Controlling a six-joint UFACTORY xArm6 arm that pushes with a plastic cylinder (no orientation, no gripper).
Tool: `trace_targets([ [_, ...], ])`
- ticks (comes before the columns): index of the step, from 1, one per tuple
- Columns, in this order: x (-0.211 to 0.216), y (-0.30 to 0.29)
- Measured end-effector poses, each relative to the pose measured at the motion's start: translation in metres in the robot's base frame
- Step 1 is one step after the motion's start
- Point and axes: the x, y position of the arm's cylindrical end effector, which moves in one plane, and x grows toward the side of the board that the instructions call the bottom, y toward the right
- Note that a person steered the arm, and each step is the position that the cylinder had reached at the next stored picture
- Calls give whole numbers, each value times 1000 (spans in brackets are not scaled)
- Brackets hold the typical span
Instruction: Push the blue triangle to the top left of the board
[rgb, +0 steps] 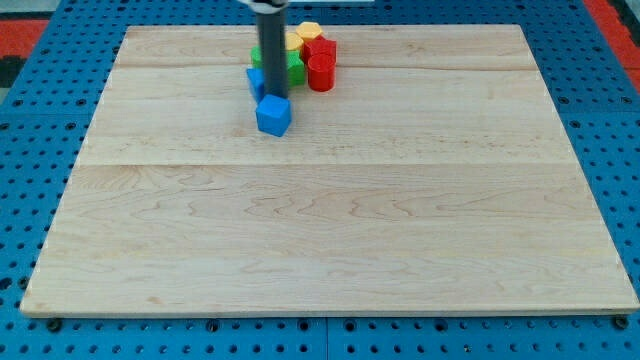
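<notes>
tabletop (330, 250): pale wooden board, on a blue pegboard (30, 60)
my tip (271, 97): rod's end, low down behind the blue cube (273, 116)
blue block (256, 80): partly hidden behind the rod, shape unclear
cluster near the view's top: green block (295, 68), red blocks (321, 62), yellow block (304, 35), touching
</notes>
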Motion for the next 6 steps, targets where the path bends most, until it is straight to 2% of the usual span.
trace_targets([
  [1, -28, -46],
  [3, -34, -33],
  [4, -52, -29],
  [6, -80, -86],
])
